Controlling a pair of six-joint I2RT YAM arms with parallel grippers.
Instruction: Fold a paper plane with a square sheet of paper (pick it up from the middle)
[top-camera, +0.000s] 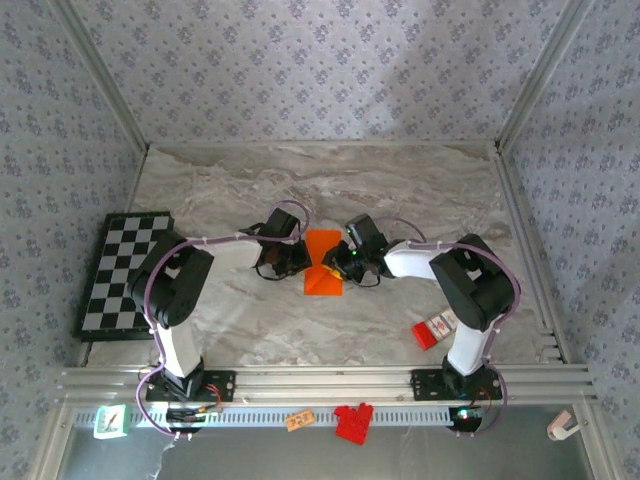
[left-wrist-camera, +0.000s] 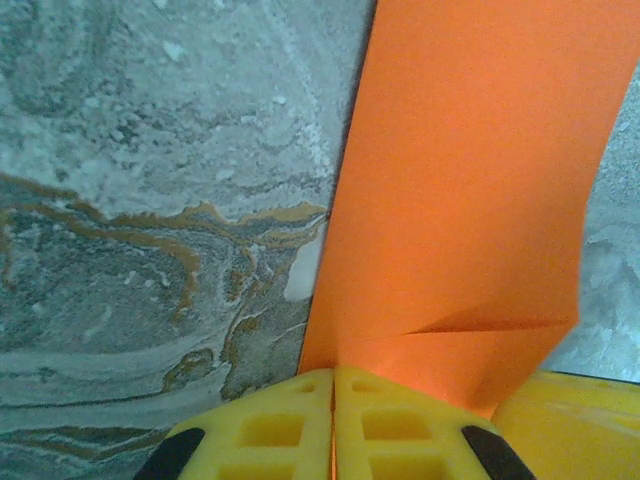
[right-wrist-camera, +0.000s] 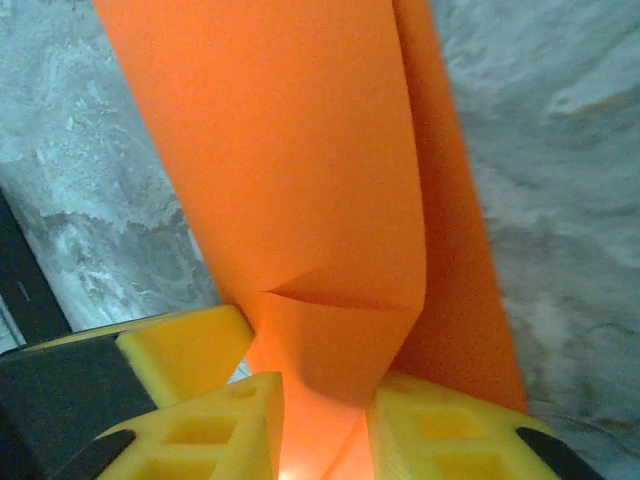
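Note:
The square sheet of paper, bright orange and partly folded, lies on the marble table between my two grippers at mid-table. My left gripper is at its left side. In the left wrist view, the yellow fingers of the left gripper are pressed together on the lower edge of the sheet, which shows a short diagonal crease. My right gripper is at the sheet's right side. In the right wrist view its jaws stand apart, with a loose fold of the sheet bulging between them.
A black-and-white checkerboard lies at the table's left edge. A small red-and-white box sits near the right arm's base. Red blocks and a small orange tag lie below the front rail.

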